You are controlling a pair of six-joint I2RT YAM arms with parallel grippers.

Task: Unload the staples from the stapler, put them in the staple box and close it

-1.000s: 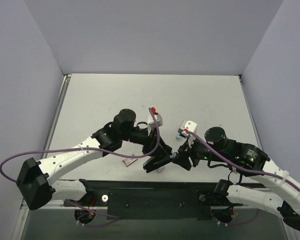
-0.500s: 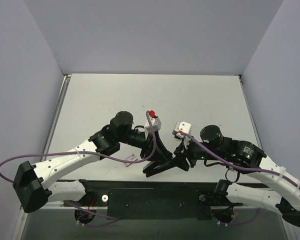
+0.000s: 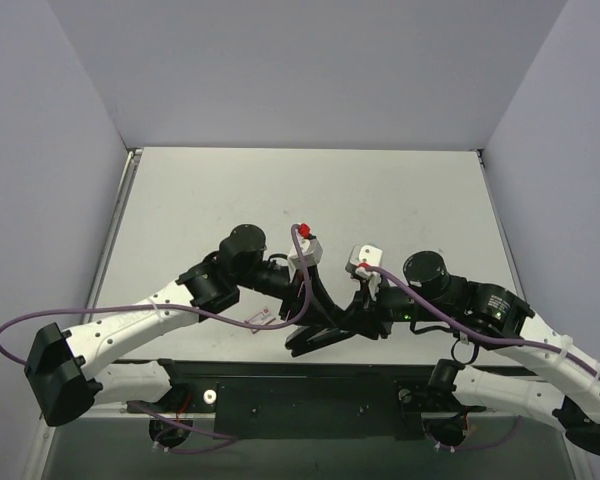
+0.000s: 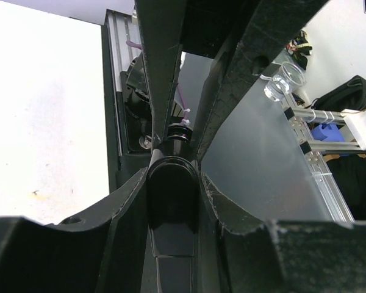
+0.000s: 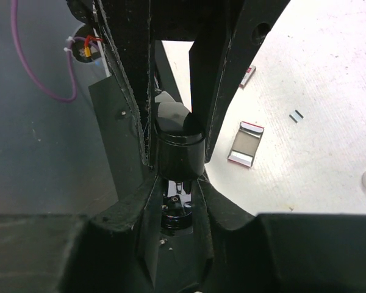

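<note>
The left gripper [image 4: 186,110] is clamped on the slim black elongated desk stapler [image 4: 172,201]: in the left wrist view its two black fingers [image 4: 161,73] press against either side of the stapler's rounded glossy end, with no gap showing along the contact. The right gripper [image 5: 172,79] meets the same stapler from the other side, and in the right wrist view its fingers [image 5: 210,79] sit tight against both flanks of the other rounded black end, so it too is closed on the stapler. From the top camera the stapler shows as a dark bar slanting from lower left to upper right between the two wrists, at the near edge of the pale grey tabletop [image 3: 280,200], just where it meets the black base plate [image 3: 310,395] that carries the arms; it is held up in the air, well clear of the surface. On the table below lies a small pinkish-red rectangular box [image 5: 246,144], open side up with a grey inside, and farther out, well apart from the stapler, lie two tiny dark grey strip pieces, the staples [image 5: 297,115], side by side on the bare surface. The stapler's inner rail is hidden by the fingers in every view. A purple cable [image 3: 130,308] runs along the white left arm [image 3: 140,325] to its wrist, and another follows the right arm [image 3: 520,345].
</note>
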